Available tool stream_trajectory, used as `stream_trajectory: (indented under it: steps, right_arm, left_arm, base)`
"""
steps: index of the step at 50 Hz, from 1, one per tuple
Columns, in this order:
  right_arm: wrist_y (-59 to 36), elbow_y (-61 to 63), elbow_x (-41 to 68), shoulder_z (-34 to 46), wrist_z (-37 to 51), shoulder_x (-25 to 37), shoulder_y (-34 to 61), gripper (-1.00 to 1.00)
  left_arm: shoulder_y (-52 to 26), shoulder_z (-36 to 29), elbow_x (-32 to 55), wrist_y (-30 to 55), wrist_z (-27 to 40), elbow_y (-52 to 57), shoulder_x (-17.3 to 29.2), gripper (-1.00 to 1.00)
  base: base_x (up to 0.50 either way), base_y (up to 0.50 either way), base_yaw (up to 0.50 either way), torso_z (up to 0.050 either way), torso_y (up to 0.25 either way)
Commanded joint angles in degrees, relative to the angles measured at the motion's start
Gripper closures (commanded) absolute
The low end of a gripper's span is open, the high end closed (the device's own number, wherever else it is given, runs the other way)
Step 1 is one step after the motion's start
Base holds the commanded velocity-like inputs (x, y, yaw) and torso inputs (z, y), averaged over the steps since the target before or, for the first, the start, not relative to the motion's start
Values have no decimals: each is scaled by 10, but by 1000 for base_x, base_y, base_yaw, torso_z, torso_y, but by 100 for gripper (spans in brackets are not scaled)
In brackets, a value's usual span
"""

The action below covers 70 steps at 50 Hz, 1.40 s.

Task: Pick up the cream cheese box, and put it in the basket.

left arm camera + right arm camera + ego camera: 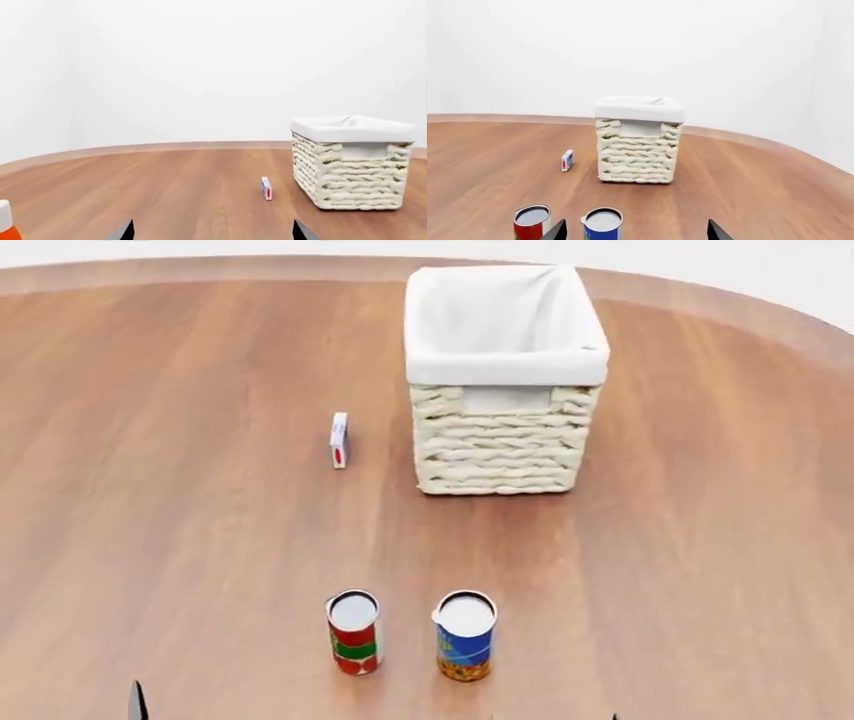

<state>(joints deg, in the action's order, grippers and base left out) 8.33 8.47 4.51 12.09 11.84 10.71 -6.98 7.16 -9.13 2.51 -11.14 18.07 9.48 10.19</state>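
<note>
Nothing done yet: the cream cheese box [339, 440] stands on edge on the table [160, 490], just beside the basket [505, 430]. My left pincer [213, 231] and right pincer [635, 231] both hang apart, empty, well short. Reaching, grasping and dropping remain.

Bright, even light fills all views. Shadows on the worktop [200, 540] stay faint. Renders look slightly soft, without glare.
</note>
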Motion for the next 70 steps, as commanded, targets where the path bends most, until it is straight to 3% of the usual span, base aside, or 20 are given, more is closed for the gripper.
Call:
stream_trajectory:
  steps: [1, 27, 70]
  right_arm:
    - [6, -8, -14, 9, 9, 2, 1, -100]
    - [43, -16, -65, 26, 43, 8, -5, -100]
    - [21, -34, -60, 39, 66, 13, 13, -100]
  left_arm:
    - [-4, -6, 1, -1, 3, -6, 3, -100]
    - [-6, -15, 6, -1, 11, -10, 11, -100]
    - [-9, -27, 10, -1, 26, -12, 21, -100]
  base:
    - [406, -359, 0, 0, 0]
    - [442, -194, 0, 0, 0]
    - [206, -8, 0, 0, 0]
